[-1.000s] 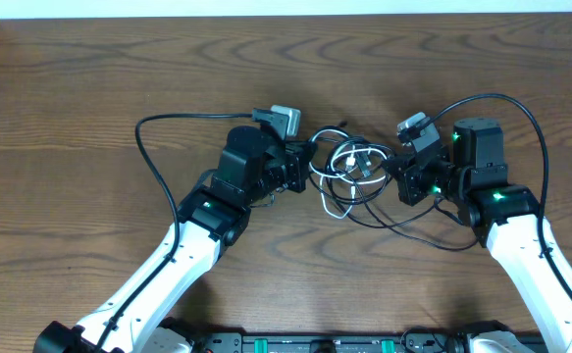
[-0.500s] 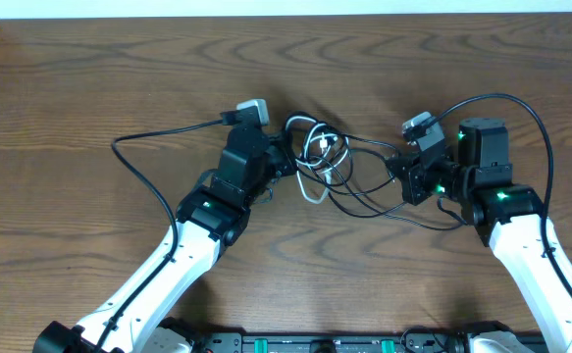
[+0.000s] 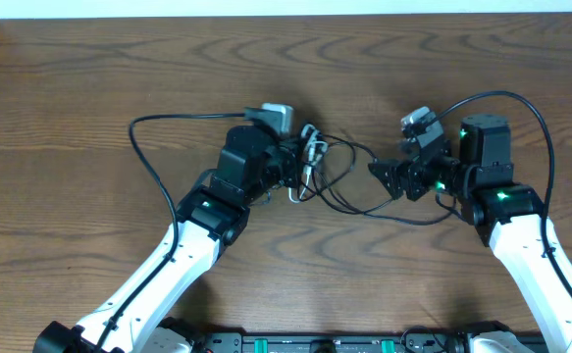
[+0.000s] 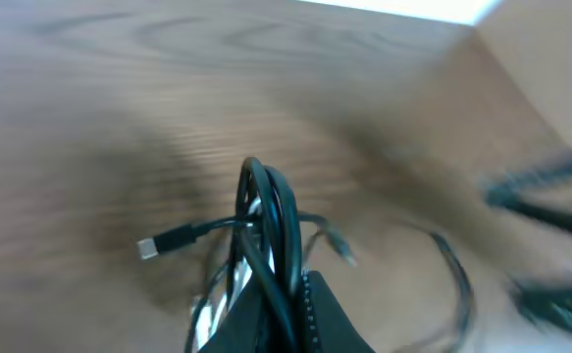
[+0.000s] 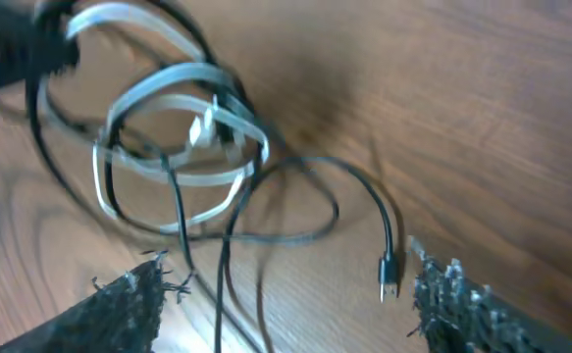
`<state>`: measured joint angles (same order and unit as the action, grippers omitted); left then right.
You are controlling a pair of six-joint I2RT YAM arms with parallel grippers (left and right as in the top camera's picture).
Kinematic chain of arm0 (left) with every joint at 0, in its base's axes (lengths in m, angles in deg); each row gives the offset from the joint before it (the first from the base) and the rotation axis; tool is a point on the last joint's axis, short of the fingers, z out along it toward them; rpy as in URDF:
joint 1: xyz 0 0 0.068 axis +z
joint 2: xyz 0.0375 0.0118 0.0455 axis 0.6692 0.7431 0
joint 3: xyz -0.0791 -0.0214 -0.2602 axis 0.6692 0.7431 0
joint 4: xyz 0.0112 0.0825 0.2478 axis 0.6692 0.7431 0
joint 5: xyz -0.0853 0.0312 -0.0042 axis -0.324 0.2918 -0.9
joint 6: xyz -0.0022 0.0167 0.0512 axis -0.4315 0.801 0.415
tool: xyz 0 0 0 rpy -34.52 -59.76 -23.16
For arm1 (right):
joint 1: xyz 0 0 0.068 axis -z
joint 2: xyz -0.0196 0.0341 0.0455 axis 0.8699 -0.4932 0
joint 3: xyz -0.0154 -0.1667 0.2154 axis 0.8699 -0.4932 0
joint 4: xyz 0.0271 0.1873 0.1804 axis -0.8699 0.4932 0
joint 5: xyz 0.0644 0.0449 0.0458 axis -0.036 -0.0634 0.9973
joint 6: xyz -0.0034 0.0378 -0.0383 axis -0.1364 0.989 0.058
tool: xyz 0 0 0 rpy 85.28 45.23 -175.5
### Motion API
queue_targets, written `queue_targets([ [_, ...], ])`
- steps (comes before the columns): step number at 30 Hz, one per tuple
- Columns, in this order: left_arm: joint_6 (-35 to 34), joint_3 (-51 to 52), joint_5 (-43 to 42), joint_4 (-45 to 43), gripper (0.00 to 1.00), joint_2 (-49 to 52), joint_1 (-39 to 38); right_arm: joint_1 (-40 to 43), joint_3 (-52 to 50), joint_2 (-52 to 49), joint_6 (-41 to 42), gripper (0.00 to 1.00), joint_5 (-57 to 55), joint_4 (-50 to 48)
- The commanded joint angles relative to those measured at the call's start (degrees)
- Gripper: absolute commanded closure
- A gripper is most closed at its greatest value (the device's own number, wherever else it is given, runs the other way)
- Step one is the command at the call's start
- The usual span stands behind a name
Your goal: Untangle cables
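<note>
The brown wooden table (image 3: 89, 78) fills the overhead view; the left arm (image 3: 192, 226) and the right arm (image 3: 521, 235) reach in from the near edge and face one another across its middle, each with a thick black lead of its own arching behind it; the cables (image 3: 339, 181) lie between the two wrists, bunched tight at the left side and trailing in loose black loops toward the right.

The left gripper (image 3: 295, 169) is clamped on the bunch; its wrist view, though blurred, shows black loops standing up out of the closed fingers, with one silver plug (image 4: 148, 249) sticking out to the side above the wood.

The right gripper (image 3: 382, 176) stands wide, its fingers (image 5: 133, 304) far apart, and two black strands run through the gap without being pinched; beyond it the white cable (image 5: 168, 167) coils among black loops; a black strand ends in a small plug (image 5: 388, 279) just beside the other finger.
</note>
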<state>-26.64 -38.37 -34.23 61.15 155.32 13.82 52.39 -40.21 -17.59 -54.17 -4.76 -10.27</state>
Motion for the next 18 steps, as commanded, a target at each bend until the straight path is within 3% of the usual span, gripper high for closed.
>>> queue_targets([
  [1, 9.3, -0.9, -15.1, -2.4, 0.93, 0.1, 0.2, 0.3, 0.3, 0.3, 6.2, 0.18, 0.5, -1.7],
  [5, 9.7, -0.9, -23.6, -5.3, 0.93, 0.1, 0.1, 0.1, 0.3, 0.3, 6.3, 0.17, 1.7, -2.2],
  [18, 9.2, -0.9, -25.4, -5.5, 0.92, 0.1, 0.1, -3.8, 0.3, 0.3, 3.5, 0.13, 4.4, -5.6],
])
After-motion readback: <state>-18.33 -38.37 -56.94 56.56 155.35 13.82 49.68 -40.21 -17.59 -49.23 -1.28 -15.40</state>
